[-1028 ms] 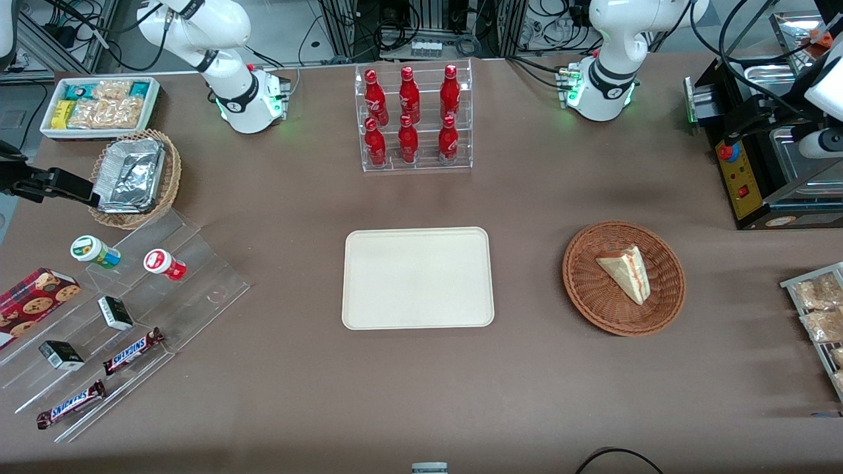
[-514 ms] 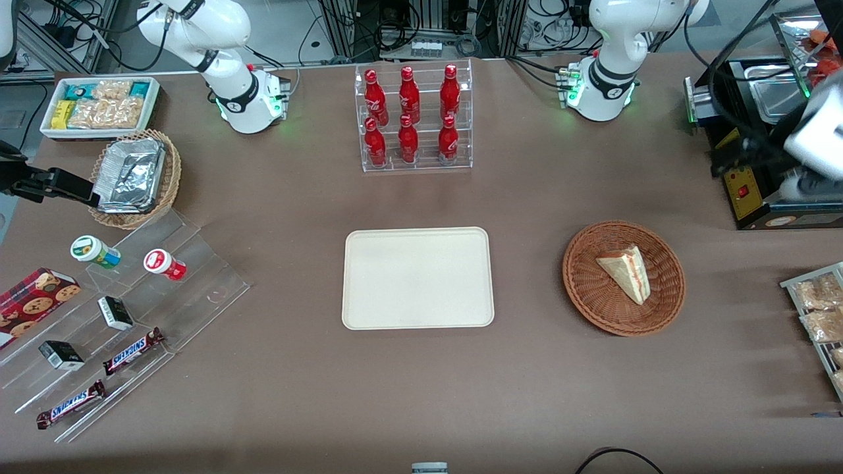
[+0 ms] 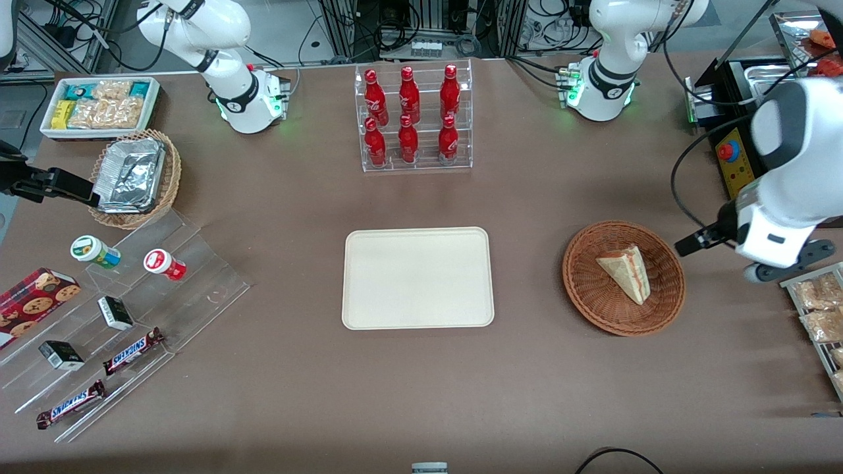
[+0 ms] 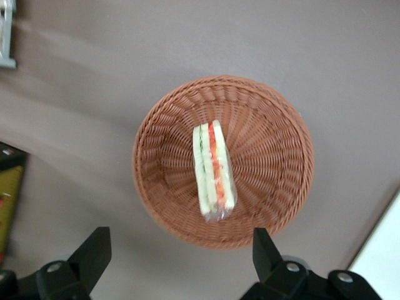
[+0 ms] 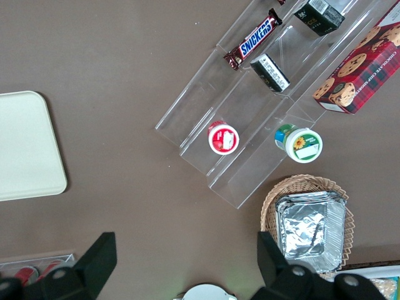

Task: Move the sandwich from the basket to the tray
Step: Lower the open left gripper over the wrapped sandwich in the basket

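Observation:
The sandwich (image 3: 625, 271), a pale wedge with red and green filling, lies in the round reddish-brown basket (image 3: 579, 289). The cream tray (image 3: 417, 278) sits bare at the table's middle, beside the basket toward the parked arm's end. My left gripper (image 3: 770, 247) hangs above the table just off the basket's rim, toward the working arm's end. In the left wrist view the gripper (image 4: 178, 244) is open wide with nothing between its black fingers (image 4: 94, 250). That view also shows the sandwich (image 4: 212, 172) in the basket (image 4: 275, 125) and a corner of the tray (image 4: 384, 262).
A black machine with a red button (image 3: 731, 164) stands near the left arm. A rack of snack packets (image 3: 816, 309) lies at the working arm's end. A bottle rack (image 3: 411, 118) stands farther from the camera than the tray. A foil basket (image 3: 135, 174) and acrylic display (image 3: 132, 309) sit at the parked arm's end.
The left arm has swung in from the table's edge by the black machine, toward the front camera and down beside the basket. The sandwich, basket and tray have not moved.

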Robot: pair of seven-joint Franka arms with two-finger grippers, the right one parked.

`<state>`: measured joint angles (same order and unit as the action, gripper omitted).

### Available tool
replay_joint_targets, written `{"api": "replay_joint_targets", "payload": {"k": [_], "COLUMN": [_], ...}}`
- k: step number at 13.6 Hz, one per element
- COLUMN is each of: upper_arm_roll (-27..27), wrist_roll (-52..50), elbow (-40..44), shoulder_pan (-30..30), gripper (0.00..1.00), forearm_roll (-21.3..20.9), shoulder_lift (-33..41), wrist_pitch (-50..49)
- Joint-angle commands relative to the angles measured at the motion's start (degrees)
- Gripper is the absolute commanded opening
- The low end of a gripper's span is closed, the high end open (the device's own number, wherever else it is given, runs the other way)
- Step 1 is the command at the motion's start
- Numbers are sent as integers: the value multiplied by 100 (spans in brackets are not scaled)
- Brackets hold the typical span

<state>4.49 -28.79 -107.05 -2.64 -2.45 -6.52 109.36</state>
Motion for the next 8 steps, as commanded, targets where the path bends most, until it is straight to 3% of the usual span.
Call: {"api": "replay_joint_targets", "payload": {"k": [1,8], "upper_arm_roll": [52,96], "wrist_roll": [-600,-1374], "elbow": [-859,-2013], "shoulder_pan": [9,281], "gripper": [100,100], "forearm_roll": [-10,-10], "shoulder_lift": [265,169], "wrist_pitch": [768,2098]}}
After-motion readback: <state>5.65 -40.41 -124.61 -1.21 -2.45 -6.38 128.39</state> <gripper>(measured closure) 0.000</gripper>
